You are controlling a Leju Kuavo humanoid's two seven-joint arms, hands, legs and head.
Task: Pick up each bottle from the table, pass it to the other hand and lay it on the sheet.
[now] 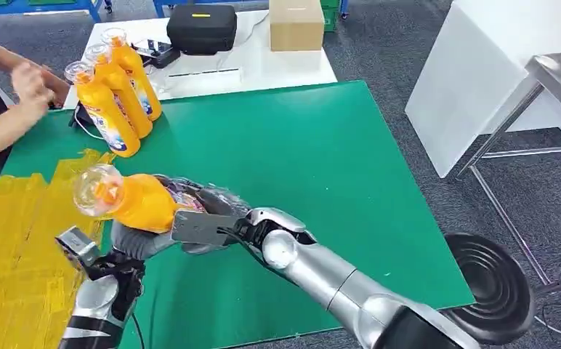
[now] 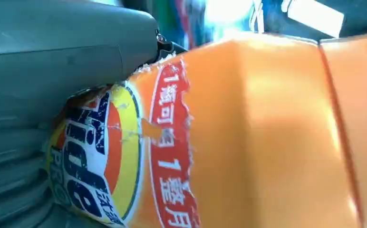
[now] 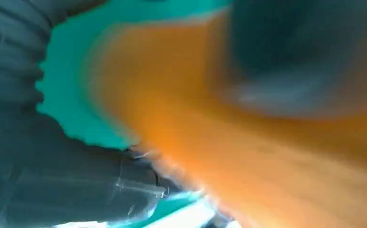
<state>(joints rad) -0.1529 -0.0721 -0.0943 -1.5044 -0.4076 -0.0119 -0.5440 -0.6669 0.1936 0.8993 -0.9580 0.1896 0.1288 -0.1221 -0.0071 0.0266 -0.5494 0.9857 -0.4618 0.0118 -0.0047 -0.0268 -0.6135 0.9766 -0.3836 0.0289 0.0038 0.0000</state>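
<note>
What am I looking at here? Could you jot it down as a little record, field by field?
Held bottle: orange bottle, lying sideways above the green mat
Right hand: right hand open, letting go of the bottle
Left hand: left hand under the bottle, gripping it
Waiting bottles: three orange bottles standing together at the mat's far left corner
Sheet: yellow sheet on the left
Bystander: a person's hand near the standing bottles

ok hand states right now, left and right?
Left hand: under the bottle, gripping it.
Right hand: open, letting go of the bottle.
</note>
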